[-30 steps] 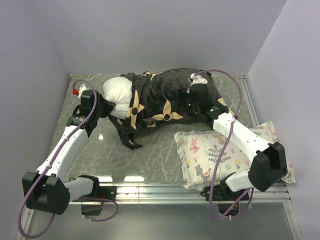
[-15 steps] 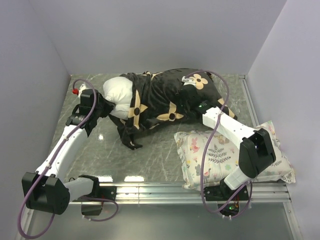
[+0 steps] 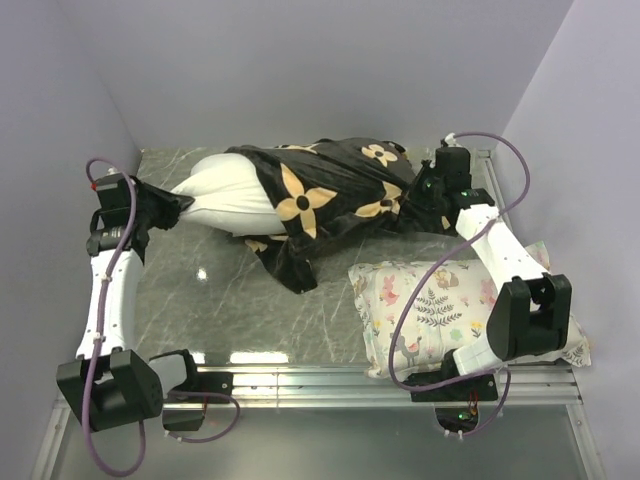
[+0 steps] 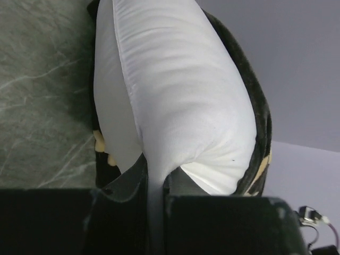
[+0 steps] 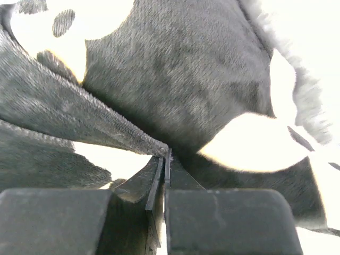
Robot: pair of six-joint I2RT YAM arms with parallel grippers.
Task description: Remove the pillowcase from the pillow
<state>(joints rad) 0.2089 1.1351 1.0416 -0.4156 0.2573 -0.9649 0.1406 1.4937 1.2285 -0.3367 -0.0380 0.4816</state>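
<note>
The white pillow (image 3: 225, 190) lies at the back of the table, its left part bare and its right part inside the black pillowcase (image 3: 335, 190) with tan flowers. My left gripper (image 3: 165, 203) is shut on the pillow's left corner. In the left wrist view the white cloth (image 4: 175, 95) runs down between the fingers of the left gripper (image 4: 155, 178). My right gripper (image 3: 418, 192) sits at the pillowcase's right end, shut. In the right wrist view the right gripper (image 5: 166, 156) pinches a taut hem (image 5: 106, 127) of the pillowcase at its tips.
A smaller floral-print pillow (image 3: 450, 310) lies at the near right, under the right arm. A loose black flap (image 3: 285, 262) of the pillowcase trails toward the front. Grey walls close the table on the left, back and right. Marble tabletop (image 3: 200, 290) shows at the near left.
The right gripper closed on the pillowcase's end and pulled right. The left arm drew the pillow's corner left, so the pillow stretched out and more white shows.
</note>
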